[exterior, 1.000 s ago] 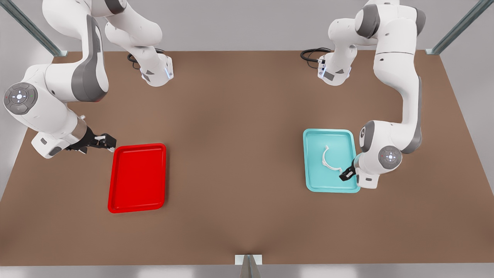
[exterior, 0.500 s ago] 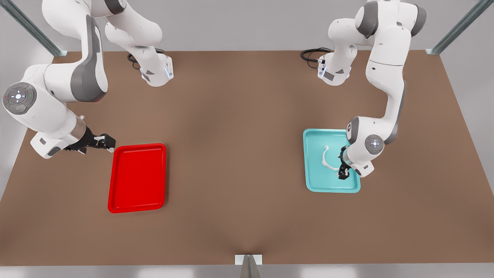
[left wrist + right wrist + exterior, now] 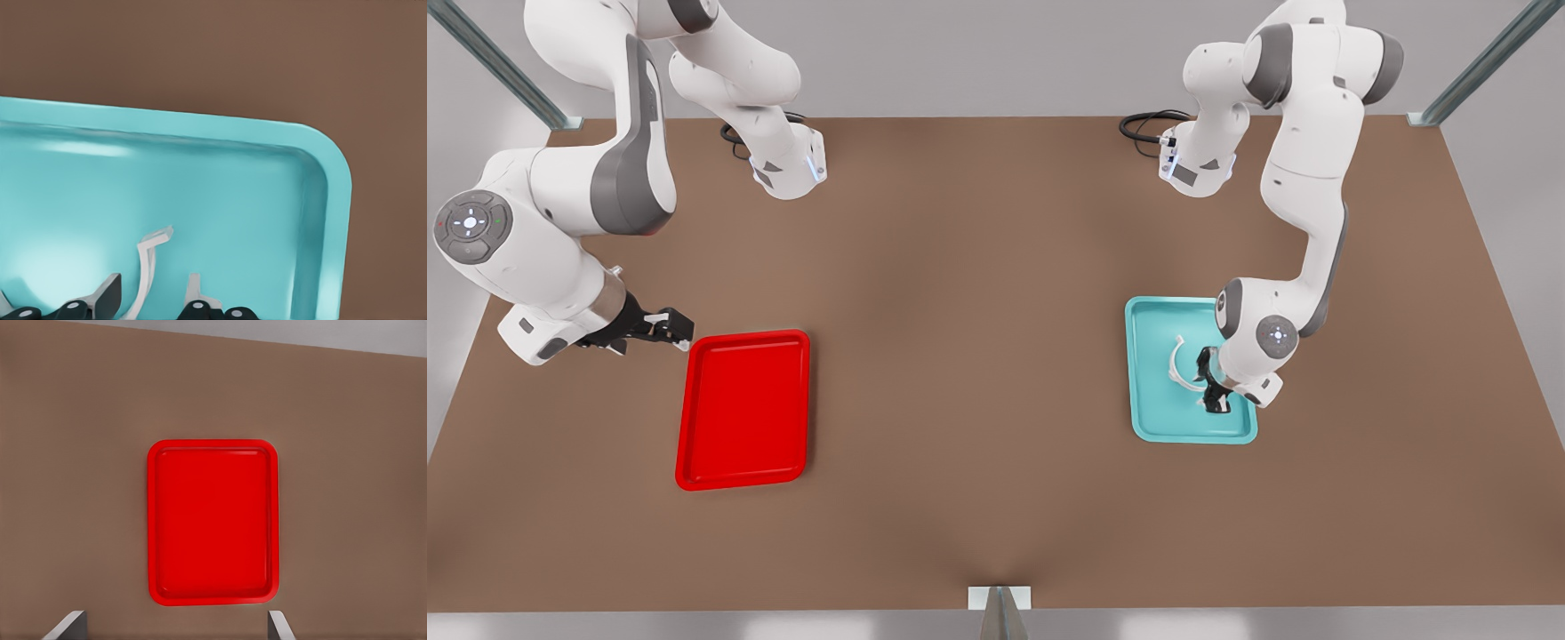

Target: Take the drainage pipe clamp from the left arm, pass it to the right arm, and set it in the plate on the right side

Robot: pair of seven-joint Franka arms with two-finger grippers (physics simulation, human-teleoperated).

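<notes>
Fingers [image 3: 107, 293] of the left gripper [image 3: 1209, 391] parted, lowered into the teal tray [image 3: 1138, 373] on the front view's right, one on each side of the drainage pipe clamp [image 3: 1178, 364] near a tabbed end, not closed on it. Clamp lying flat on the teal tray floor, its arc bowed toward the front view's left, the other tab pointing at the tray's far rim. Left arm's wrist and forearm hanging over the tray's right-hand half, hiding part of the clamp's near end in the front view.

Fingers [image 3: 67, 623] of the right gripper [image 3: 671, 333] spread wide, holding nothing, waiting just beside the far-left corner of the red plate [image 3: 743, 409] on the front view's left. Plate bare, well apart from the teal tray, with open brown worktop [image 3: 978, 311] between. Black cable [image 3: 1147, 124] looped by the arm bases at the worktop's far edge.
</notes>
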